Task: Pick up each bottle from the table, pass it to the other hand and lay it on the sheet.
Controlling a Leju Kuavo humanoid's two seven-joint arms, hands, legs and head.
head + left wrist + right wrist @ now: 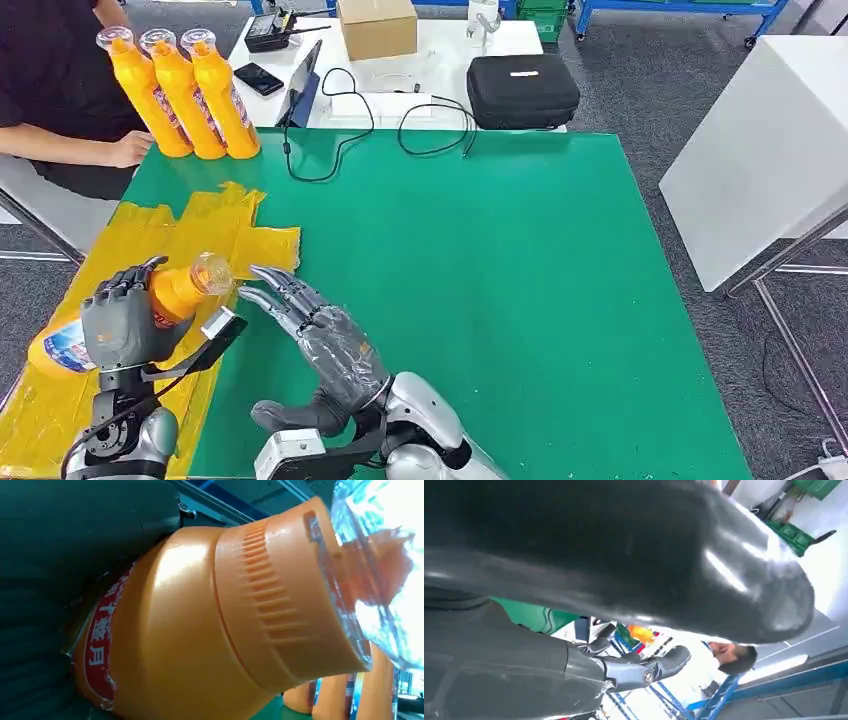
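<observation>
One orange bottle (120,320) lies tilted in my left robot hand (125,320), which wraps around its body with fingers curled over the neck, so the clear cap (212,272) points up and toward my right while the blue-labelled base hangs out past the near left edge of the counter (520,300). The bottle is held above the yellow sheet (215,240), not resting on it. In my left wrist view the same bottle (200,625) is right up against the camera, its ribbed orange collar and clear cap (380,570) in front and a red label with white characters along its side. My right robot hand (310,330) is just beside the cap, fingers spread and stretched toward it, palm turned toward the bottle, holding nothing; its fingertips are close to the cap, but I cannot tell whether they touch it. In my right wrist view the thumb (624,555) covers most of the frame, with dark fingers (644,667) extended beyond it. The crumpled yellow sheet lies on the left part of the green counter. Three more orange bottles (180,90) stand leaning together at the far left corner, touching one another, with a person's hand (130,150) beside them. Behind the counter, a white table (440,60) carries a black case (522,90), a cardboard box (377,25), a phone (258,78) and black cables (345,125) that trail onto the green surface.
</observation>
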